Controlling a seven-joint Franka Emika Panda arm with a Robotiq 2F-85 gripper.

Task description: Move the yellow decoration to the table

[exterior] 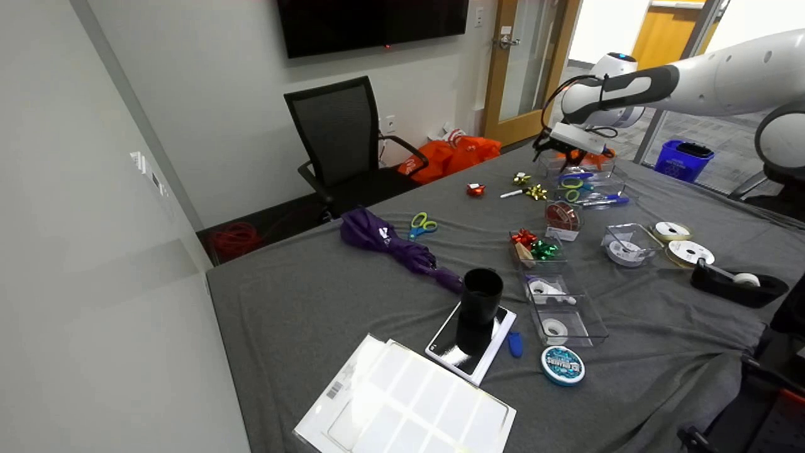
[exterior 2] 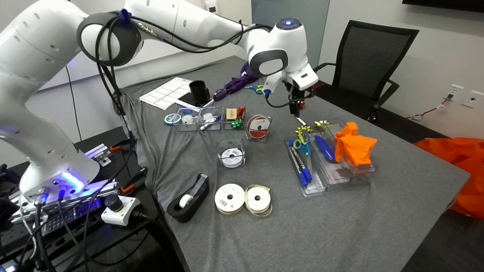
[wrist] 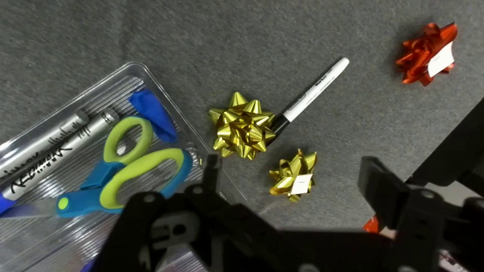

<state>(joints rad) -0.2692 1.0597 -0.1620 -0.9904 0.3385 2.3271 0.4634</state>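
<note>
One gold bow (wrist: 242, 129) overlaps a marker (wrist: 312, 94) beside a clear tray (wrist: 126, 84).

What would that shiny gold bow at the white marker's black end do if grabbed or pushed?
The gold bow would probably squash a little when pinched, as its loops look like thin, shiny ribbon. It is likely light for its size, since they look hollow. Pushed, it may nudge the white marker, whose black end it partly covers in the wrist view.

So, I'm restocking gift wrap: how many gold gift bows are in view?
2, both on the grey-draped table: a gold bow at the black end of the white marker, and a tagged gold bow close by. Others could be hidden.
</note>
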